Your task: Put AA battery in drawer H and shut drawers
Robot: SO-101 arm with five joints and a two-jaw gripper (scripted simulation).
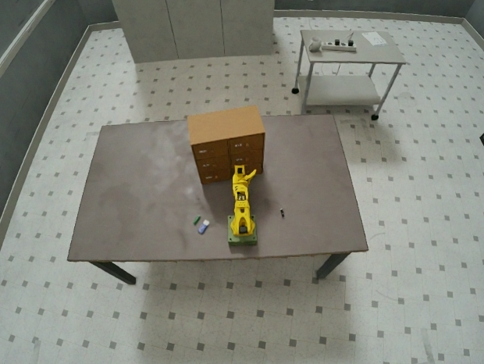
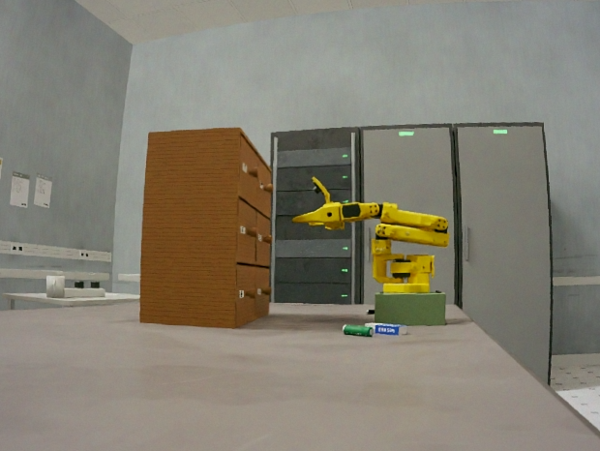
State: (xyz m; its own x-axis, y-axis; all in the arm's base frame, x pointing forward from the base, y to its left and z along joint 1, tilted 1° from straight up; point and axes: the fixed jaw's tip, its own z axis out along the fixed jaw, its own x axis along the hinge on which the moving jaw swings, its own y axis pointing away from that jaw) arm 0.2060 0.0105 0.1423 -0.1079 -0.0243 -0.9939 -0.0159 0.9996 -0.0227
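Note:
The AA battery (image 1: 197, 219) (image 2: 357, 330), a small green cylinder, lies on the table (image 1: 137, 187) (image 2: 194, 387) to the left of the arm's base. The brown chest (image 1: 222, 125) (image 2: 189, 227) stands upright at the back middle of the table with all its drawers shut; the drawer marks are too small to read. My gripper (image 1: 246, 170) (image 2: 303, 199) is half open and empty. It hovers in the air just in front of the chest's right drawer column, about level with the middle row, apart from the knobs.
A white and blue eraser (image 1: 203, 226) (image 2: 387, 328) lies right next to the battery. A small dark object (image 1: 281, 212) lies to the right of the arm's green base (image 1: 242, 237) (image 2: 409, 308). A cart (image 1: 352, 51) and cabinets stand off the table.

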